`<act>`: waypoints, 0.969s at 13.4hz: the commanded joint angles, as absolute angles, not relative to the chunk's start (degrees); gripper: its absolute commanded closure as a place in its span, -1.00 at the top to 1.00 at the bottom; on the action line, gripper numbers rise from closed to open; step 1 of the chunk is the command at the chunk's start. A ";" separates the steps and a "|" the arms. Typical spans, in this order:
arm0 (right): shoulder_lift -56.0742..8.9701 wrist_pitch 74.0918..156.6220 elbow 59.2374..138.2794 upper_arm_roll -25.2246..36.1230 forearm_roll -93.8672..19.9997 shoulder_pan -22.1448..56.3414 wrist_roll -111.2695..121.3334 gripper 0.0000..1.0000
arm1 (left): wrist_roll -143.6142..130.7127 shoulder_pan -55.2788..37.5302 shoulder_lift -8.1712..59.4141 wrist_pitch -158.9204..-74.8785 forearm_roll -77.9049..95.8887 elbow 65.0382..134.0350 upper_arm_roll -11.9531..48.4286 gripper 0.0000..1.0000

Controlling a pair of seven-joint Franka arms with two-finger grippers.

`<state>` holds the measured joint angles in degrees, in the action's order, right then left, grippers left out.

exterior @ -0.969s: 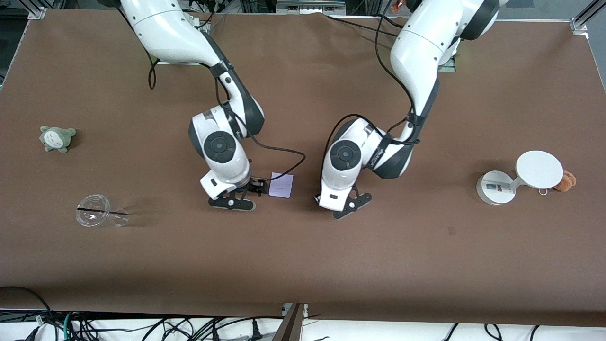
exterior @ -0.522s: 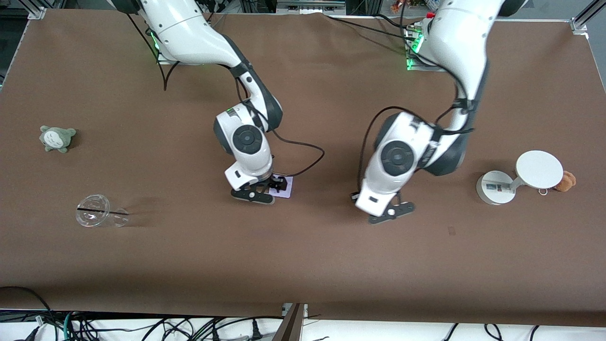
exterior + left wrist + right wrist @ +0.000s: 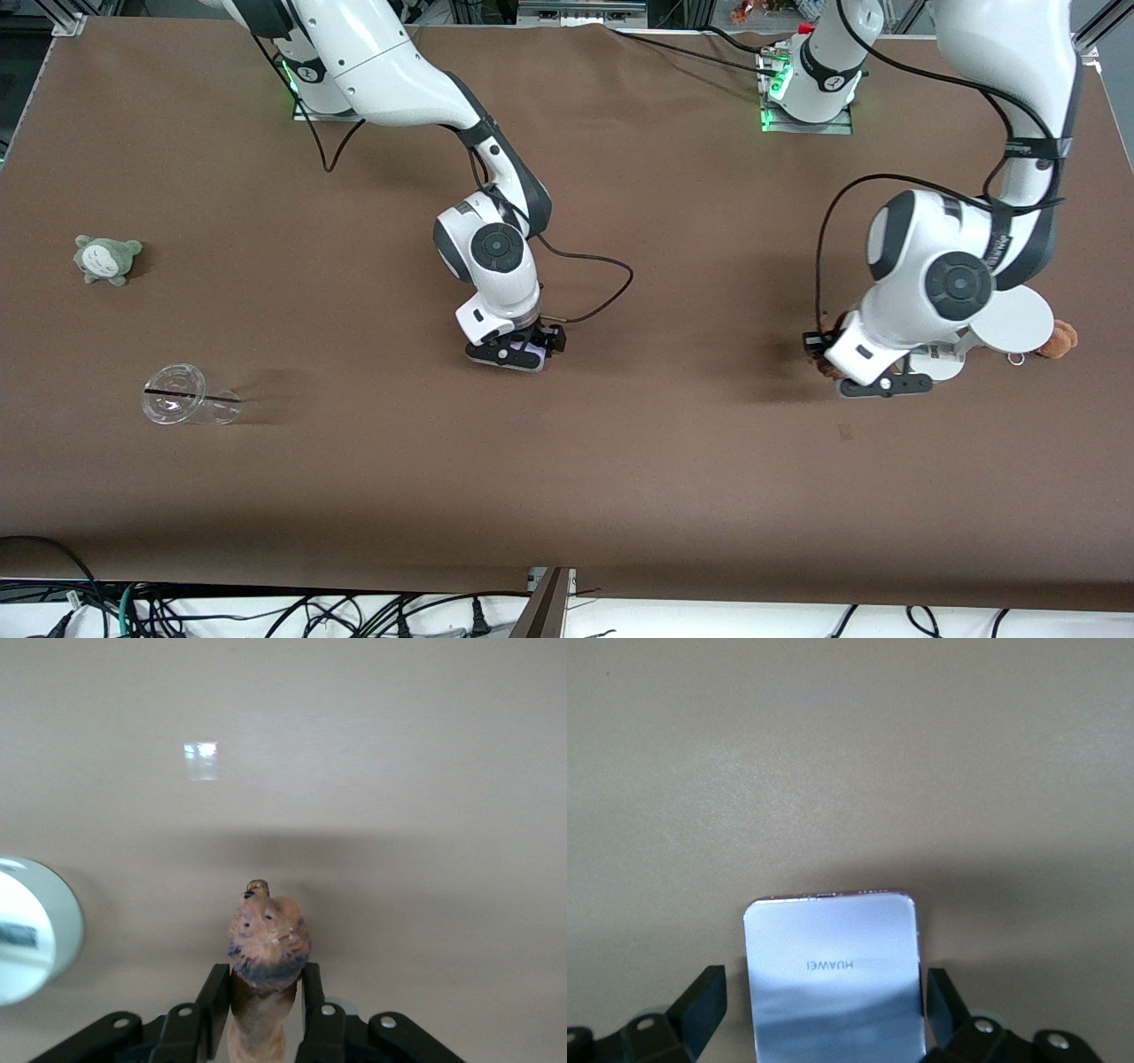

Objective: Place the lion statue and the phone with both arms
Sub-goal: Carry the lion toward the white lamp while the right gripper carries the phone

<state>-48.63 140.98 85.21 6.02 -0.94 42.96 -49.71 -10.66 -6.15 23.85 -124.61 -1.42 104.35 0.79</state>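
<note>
Pretty even overhead light, soft shadows under both arms, a glare patch on the table (image 3: 202, 760) around 11 o'clock.

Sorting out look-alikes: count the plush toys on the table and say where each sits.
2. The grey-green plush toy lies toward the right arm's end of the table. The orange-brown plush sits beside the white stand, toward the left arm's end. Others may be hidden under the arms.

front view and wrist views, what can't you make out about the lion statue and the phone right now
- Lion statue: in the front view the left gripper and wrist hide nearly all of it; in the left wrist view the picture's edge cuts off its rear and tail.
- Phone: in the front view the right gripper covers most of it; the right wrist view cuts off one end.
- The right gripper's fingers are visibly open, not gripping the phone's edges.
</note>
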 commanded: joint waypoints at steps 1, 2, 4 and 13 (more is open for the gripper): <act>-49.92 141.33 83.85 6.50 -0.09 43.51 -51.15 1.00 | -5.90 -4.22 21.10 -134.96 -4.91 114.14 1.85 -1.00; -50.10 141.33 83.85 6.50 0.00 43.51 -50.98 1.00 | -5.80 -4.22 20.75 -138.22 -7.27 116.87 1.85 -1.00; -50.36 141.33 83.85 6.50 0.96 43.86 -50.98 1.00 | -5.36 -3.17 21.88 -141.49 -8.79 118.91 2.02 -1.00; -45.19 133.54 84.11 7.12 0.26 35.70 -32.74 -0.39 | -6.77 0.08 27.07 -142.91 -5.36 116.11 2.11 -1.00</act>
<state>-48.82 138.83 83.75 7.82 0.20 40.54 -40.52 -6.61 -1.49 25.71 -142.65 -6.42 118.05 1.18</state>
